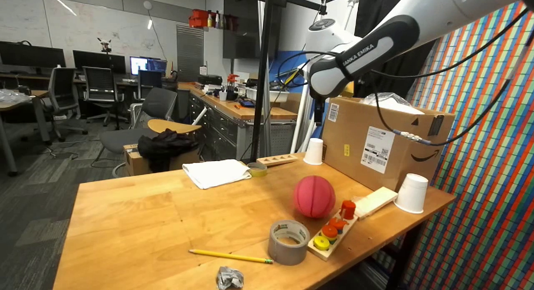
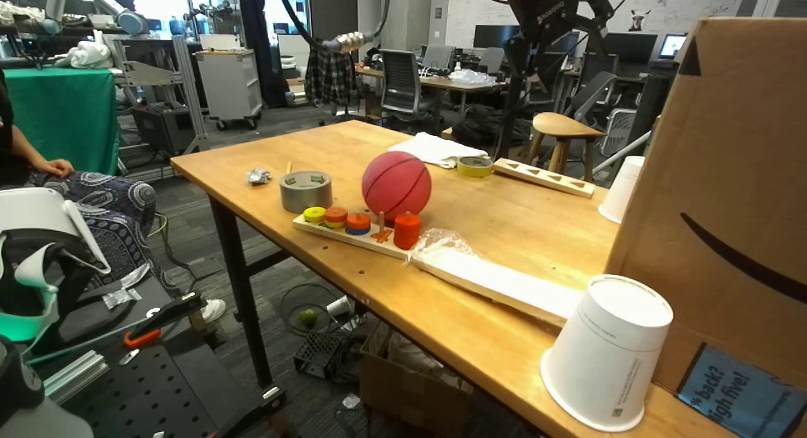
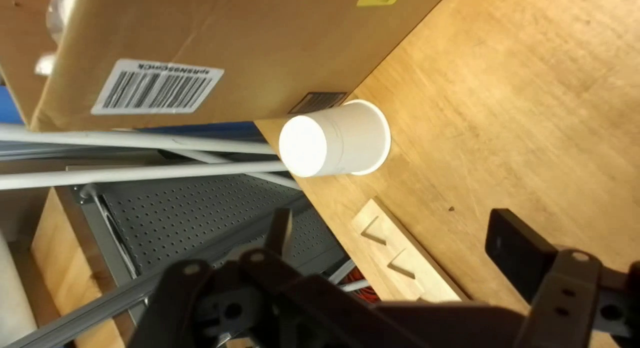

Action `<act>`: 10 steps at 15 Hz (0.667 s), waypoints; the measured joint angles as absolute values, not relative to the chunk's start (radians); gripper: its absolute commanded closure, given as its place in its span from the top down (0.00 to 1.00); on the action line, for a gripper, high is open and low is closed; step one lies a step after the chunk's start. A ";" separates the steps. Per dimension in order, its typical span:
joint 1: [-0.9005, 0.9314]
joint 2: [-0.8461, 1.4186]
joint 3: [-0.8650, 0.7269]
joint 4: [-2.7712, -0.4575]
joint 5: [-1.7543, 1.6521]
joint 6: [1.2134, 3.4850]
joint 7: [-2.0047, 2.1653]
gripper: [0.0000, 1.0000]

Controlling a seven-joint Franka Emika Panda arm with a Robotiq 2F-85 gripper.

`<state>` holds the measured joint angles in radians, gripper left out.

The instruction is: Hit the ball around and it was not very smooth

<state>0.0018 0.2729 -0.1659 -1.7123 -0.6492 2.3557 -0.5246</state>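
Note:
The pinkish-red ball (image 1: 314, 197) with thin dark lines rests on the wooden table (image 1: 137, 215), just behind the peg toy in an exterior view (image 2: 396, 184). I cannot tell whether ball and toy touch. The ball is out of view in the wrist view. My gripper (image 3: 395, 233) is open with its fingers wide apart and nothing between them. It is raised above the table's far edge, apart from the ball, near the cardboard box in an exterior view (image 1: 318, 111). The wrist view looks down on an upturned white cup (image 3: 340, 138) and a notched wooden strip (image 3: 407, 255).
A peg toy (image 1: 333, 232) with coloured rings, a grey tape roll (image 1: 288, 250), pencil (image 1: 229, 255) and foil ball (image 1: 229, 278) lie near the ball. A large box (image 1: 354, 144), another upturned cup (image 2: 608, 353), white board (image 2: 498, 280), folded cloth (image 1: 217, 173) and yellow tape (image 1: 258, 170) stand around.

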 measured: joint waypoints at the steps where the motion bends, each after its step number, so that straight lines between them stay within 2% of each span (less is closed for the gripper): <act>1: 0.002 0.229 -0.153 -1.769 -0.651 2.344 -0.504 1.00; 10: 0.057 -0.080 0.040 -2.268 -0.252 2.332 -0.512 1.00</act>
